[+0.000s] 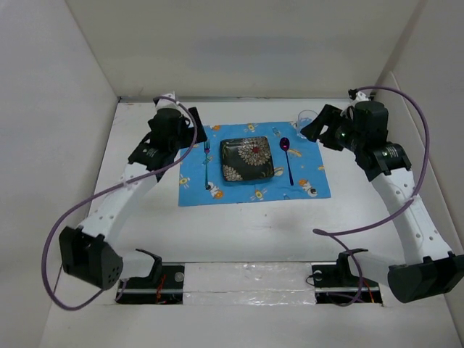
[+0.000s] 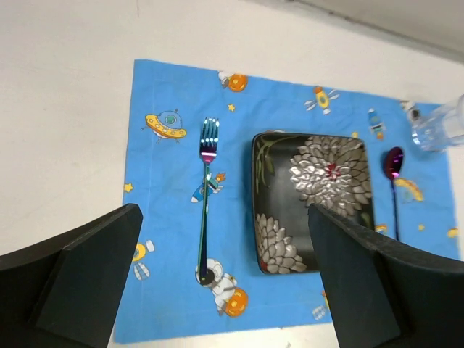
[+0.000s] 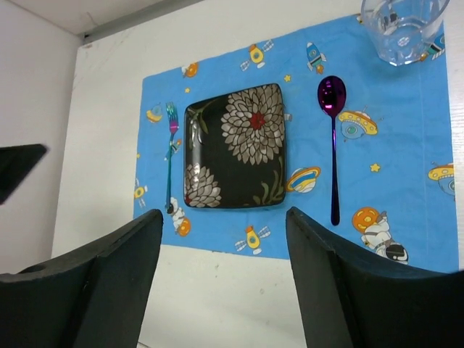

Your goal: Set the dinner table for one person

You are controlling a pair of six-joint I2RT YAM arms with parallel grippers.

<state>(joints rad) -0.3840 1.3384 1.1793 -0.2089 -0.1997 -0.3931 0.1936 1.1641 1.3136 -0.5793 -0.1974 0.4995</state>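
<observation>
On the dinner table [image 1: 239,225] lies a blue placemat [image 1: 312,174] printed with cartoon figures. At its middle sits a black square plate [image 1: 246,159] with a flower pattern. A fork [image 2: 205,210] lies left of the plate and a purple spoon [image 3: 333,138] lies right of it, both flat on the mat. A clear glass [image 3: 402,25] stands at the mat's far right corner. Above the mat's far left corner hovers my left gripper [image 2: 221,217], open and empty. My right gripper [image 3: 225,214] hangs open and empty beside the glass, above the mat's right side.
White walls [image 1: 65,109] bound the table on the left, right and back. The arm bases and two black cable slots [image 1: 152,279] sit at the near edge. Purple cables [image 1: 145,181] loop beside each arm.
</observation>
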